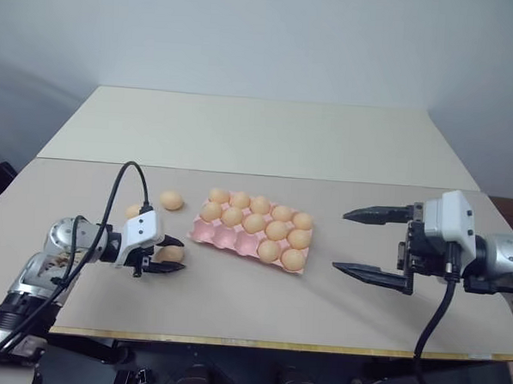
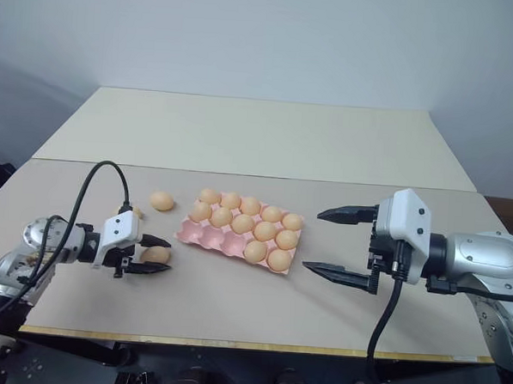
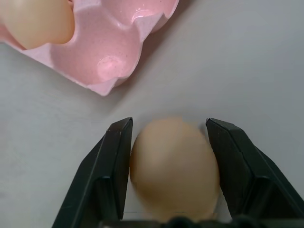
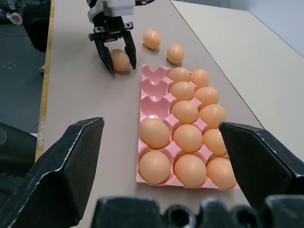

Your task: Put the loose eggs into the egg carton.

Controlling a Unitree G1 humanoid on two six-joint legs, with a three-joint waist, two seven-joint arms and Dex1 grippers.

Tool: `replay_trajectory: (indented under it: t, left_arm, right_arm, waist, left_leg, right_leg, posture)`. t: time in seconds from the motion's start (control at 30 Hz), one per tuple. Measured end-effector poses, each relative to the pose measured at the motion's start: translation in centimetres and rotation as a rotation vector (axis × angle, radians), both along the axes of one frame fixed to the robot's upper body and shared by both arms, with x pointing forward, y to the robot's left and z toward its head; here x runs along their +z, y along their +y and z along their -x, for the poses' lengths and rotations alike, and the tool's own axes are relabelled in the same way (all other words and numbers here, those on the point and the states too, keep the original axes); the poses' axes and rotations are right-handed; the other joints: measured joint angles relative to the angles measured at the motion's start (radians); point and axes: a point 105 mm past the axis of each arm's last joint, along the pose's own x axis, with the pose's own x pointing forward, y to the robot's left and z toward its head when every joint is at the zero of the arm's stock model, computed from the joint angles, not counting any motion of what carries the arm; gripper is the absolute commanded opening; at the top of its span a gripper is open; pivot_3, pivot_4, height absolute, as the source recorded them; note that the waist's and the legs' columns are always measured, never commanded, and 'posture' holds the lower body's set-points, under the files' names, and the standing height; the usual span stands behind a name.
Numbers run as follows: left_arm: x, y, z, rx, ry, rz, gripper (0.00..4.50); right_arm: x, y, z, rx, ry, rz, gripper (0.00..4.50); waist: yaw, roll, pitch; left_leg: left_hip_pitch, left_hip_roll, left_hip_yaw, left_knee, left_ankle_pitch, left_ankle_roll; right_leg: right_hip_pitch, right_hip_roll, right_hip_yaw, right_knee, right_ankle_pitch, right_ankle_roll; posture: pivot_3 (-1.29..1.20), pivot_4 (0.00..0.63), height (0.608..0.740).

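One loose egg (image 1: 134, 210) sits half hidden behind the left arm.

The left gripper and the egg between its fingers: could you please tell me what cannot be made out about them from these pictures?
- Grip: in the left wrist view the egg sits between the fingers, but whether both press it is unclear.
- Egg's base: cut off by that view's bottom edge.
- Lift: the left gripper covers the egg's underside, hiding whether it rests on the table.
- Third loose egg: half hidden behind the gripper body.
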Motion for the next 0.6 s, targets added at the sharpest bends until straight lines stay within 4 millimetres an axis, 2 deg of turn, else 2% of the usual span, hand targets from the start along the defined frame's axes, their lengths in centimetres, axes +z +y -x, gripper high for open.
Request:
replay_trajectory:
  t: [0.4, 0.53, 0.6]
  left_arm:
    - [-0.45, 0.54, 0.06, 0.025, 0.015, -0.005, 2.64]
    - [-0.48, 0.26, -0.30, 0.031, 0.025, 0.007, 1.90]
    - [-0.49, 0.26, -0.33, 0.028, 0.021, -0.002, 1.79]
  right_arm:
    - [-0.02, 0.06, -0.08, -0.005, -0.001, -0.012, 4.50]
    - [0.02, 0.06, -0.14, -0.011, -0.004, -0.015, 4.50]
    - [0.02, 0.06, -0.14, -0.011, -0.004, -0.015, 4.50]
  waist:
    - [0.001, 0.000, 0.000]
    - [0.002, 0.000, 0.000]
    - [0.002, 0.000, 0.000]
  left_leg:
    - [0.000, 0.000, 0.000, 0.000, 0.000, 0.000]
    - [0.000, 0.000, 0.000, 0.000, 0.000, 0.000]
    - [0.000, 0.000, 0.000, 0.000, 0.000, 0.000]
  right_leg:
    - [0.000, 0.000, 0.000, 0.000, 0.000, 0.000]
    - [0.000, 0.000, 0.000, 0.000, 0.000, 0.000]
    - [0.000, 0.000, 0.000, 0.000, 0.000, 0.000]
  posture:
    - [0.00, 0.150, 0.740]
    - [0.00, 0.150, 0.740]
    - [0.00, 0.150, 0.740]
